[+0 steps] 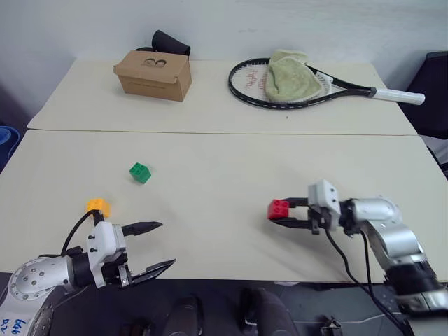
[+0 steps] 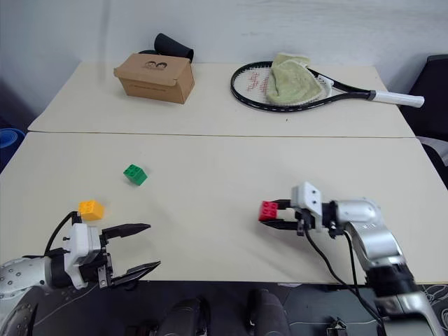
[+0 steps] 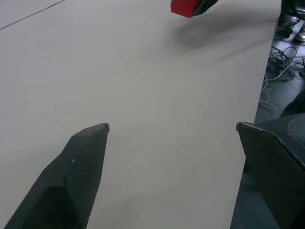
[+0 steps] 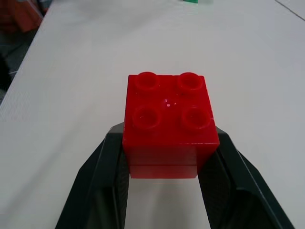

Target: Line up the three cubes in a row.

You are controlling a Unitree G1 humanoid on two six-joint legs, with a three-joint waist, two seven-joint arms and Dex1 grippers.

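Your right gripper [image 1: 285, 214] was clenched on the red studded plastic cube [image 1: 278, 209], its lower faces hidden between the fingers. Your left gripper [image 1: 162, 244] gaped empty near the yellow-orange cube [image 1: 97, 206]; the green cube [image 1: 140, 172] sat farther back on the table [image 1: 210, 175].

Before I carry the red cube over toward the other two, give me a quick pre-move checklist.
1. Right gripper shut on red cube, a finger on each side: ok.
2. Red cube lifted off the table: cannot tell.
3. Green cube free and upright: ok.
4. Yellow-orange cube free, beside the left gripper: ok.
5. Left gripper open, holding nothing: ok.
6. Three cubes in a row: not ok, still scattered.
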